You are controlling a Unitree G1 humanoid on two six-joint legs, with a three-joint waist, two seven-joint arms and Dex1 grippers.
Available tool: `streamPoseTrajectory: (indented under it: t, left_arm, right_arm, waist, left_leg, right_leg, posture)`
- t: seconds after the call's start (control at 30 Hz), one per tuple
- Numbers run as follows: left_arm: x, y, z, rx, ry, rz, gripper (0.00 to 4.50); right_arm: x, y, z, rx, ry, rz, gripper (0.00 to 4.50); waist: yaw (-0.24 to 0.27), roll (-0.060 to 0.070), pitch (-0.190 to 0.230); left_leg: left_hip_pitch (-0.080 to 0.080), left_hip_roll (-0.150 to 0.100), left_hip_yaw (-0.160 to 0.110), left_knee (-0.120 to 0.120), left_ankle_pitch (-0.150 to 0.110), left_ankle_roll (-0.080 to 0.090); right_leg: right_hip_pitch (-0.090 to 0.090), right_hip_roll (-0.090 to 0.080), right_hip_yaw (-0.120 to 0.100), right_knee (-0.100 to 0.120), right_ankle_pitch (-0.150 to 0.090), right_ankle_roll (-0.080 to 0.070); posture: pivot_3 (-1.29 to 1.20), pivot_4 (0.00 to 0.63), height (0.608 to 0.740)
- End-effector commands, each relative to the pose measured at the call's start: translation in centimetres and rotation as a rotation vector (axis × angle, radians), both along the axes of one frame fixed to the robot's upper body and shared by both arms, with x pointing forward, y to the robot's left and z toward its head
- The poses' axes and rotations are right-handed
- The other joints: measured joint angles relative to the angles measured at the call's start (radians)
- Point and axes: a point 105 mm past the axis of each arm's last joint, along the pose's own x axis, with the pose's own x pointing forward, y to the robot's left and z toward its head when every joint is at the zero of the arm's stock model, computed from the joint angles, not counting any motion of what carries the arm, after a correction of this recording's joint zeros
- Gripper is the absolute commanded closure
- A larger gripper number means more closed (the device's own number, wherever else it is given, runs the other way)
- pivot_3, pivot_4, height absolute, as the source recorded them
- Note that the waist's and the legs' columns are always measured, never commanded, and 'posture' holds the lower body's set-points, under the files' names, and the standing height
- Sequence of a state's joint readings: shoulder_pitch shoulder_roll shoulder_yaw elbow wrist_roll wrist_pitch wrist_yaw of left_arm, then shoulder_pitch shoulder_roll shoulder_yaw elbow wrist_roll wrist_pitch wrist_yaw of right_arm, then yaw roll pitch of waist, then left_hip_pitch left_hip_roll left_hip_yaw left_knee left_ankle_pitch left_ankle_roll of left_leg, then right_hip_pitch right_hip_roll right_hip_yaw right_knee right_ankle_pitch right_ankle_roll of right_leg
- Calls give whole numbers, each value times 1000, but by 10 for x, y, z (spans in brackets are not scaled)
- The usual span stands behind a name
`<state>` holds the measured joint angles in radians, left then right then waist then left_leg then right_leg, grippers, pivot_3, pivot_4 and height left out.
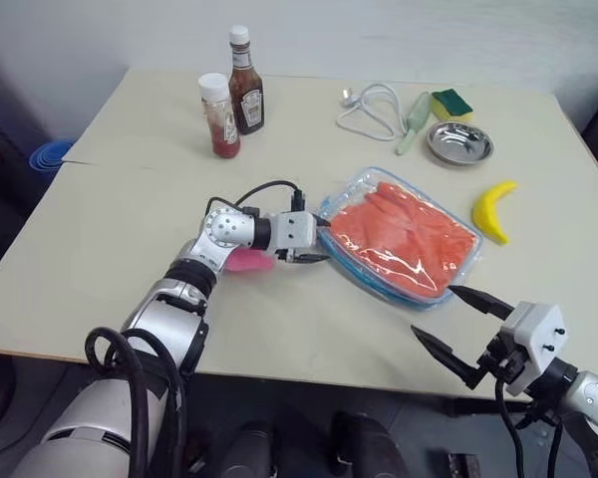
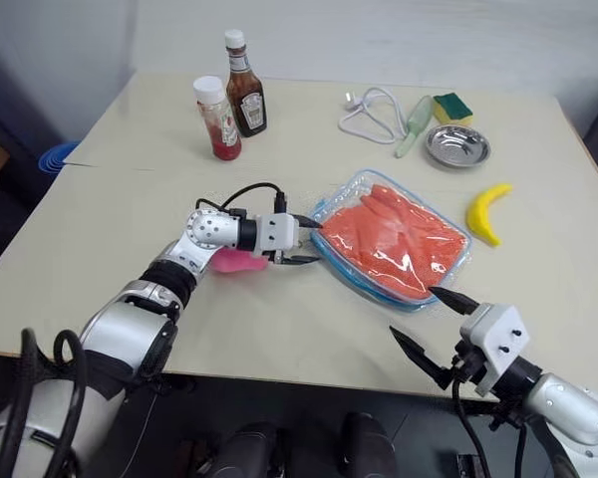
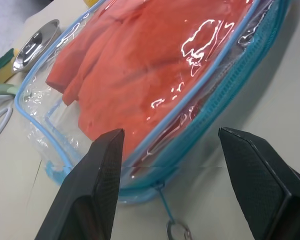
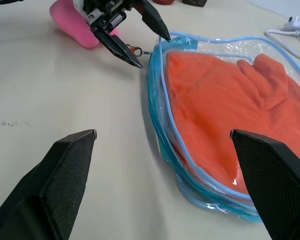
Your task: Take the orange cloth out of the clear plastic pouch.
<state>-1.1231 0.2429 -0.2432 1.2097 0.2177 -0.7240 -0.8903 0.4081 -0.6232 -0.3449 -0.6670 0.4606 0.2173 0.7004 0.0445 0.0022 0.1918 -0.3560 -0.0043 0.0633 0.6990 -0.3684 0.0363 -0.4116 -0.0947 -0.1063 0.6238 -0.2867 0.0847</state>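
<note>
The table (image 1: 110,219) is wide and pale. Near its middle lies the pouch (image 1: 351,204), flat, and the cloth (image 1: 404,234) is inside it and fills almost all of it. The zipper side of the pouch faces the left arm.

The left arm reaches forward over the table and bends at the wrist toward the right, so the left gripper (image 1: 319,237) points almost level at the near left corner of the pouch. Its two fingers are spread apart and grasp nothing; one tip stands just above the blue edge, the other just beside the small pull ring (image 3: 175,231) on the table. A pink thing (image 1: 247,261) lies under the wrist.

The right arm is low and near the front edge of the table, with its fingertips close to the pouch. The right gripper (image 1: 462,327) points forward and to the left, with its fingers wide open and empty.

To the right of the pouch is a banana, and behind the pouch are a metal bowl (image 1: 459,142), a sponge (image 1: 450,103), a white cable (image 1: 371,110) and two sauce bottles (image 1: 233,95).
</note>
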Motion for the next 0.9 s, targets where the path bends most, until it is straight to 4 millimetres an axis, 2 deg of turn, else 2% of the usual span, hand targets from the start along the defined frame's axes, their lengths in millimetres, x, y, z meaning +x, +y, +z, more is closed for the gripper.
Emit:
streamPoseTrajectory:
  t: [0.03,0.13,0.23,0.4,0.53,0.63,0.7,0.8,0.9]
  left_arm:
    - [-5,-12,17,-37,-56,-66,1327]
    - [-2,-19,12,20,-66,-51,1327]
    - [-1,-24,7,70,-65,-50,1913]
    - [1,-24,-6,151,-80,-30,3292]
    - [1,-24,-8,131,-49,-17,4483]
    - [2,-23,0,-29,101,21,4483]
    - [2,-19,4,-140,276,30,4483]
    - [-2,-8,9,-203,458,7,4483]
    - [-13,3,19,-251,691,13,4483]
  right_arm:
    - [-4,7,7,-3,-39,18,0]
    - [-6,7,4,-11,-27,23,0]
    - [-6,8,3,-13,-29,26,0]
    - [-4,3,3,-24,-43,6,0]
    - [-3,0,3,-28,-49,-3,0]
    - [-2,2,3,-24,-55,7,0]
    - [-2,5,4,-23,-48,32,0]
    - [-1,14,5,-5,-17,83,0]
    - [-2,32,6,28,44,160,0]
  waist:
    - [0,0,0]
    - [1,0,0]
    - [2,0,0]
    - [1,0,0]
    - [1,0,0]
    - [1,0,0]
    - [0,0,0]
    - [-10,0,0]
    - [-25,0,0]
  left_leg:
    - [0,0,0,0,0,0]
    - [0,0,0,0,0,0]
    - [0,0,0,0,0,0]
    - [0,0,0,0,0,0]
    - [0,0,0,0,0,1]
    - [0,0,0,0,0,1]
    - [0,0,0,0,0,1]
    - [0,0,0,0,0,1]
    - [0,0,0,0,0,1]
  right_leg:
    - [0,0,0,0,0,0]
    - [0,0,0,0,0,0]
    - [0,0,0,0,0,0]
    - [0,0,0,0,0,0]
    - [0,0,0,0,0,0]
    - [0,0,0,0,0,0]
    - [0,0,0,0,0,0]
    - [0,0,0,0,0,0]
    - [0,0,0,1,0,0]
  posture:
    - [0,150,740]
    - [0,150,740]
    - [0,150,740]
    - [0,150,740]
    - [0,150,740]
    - [0,150,740]
    - [0,150,740]
    - [0,150,740]
    - [0,150,740]
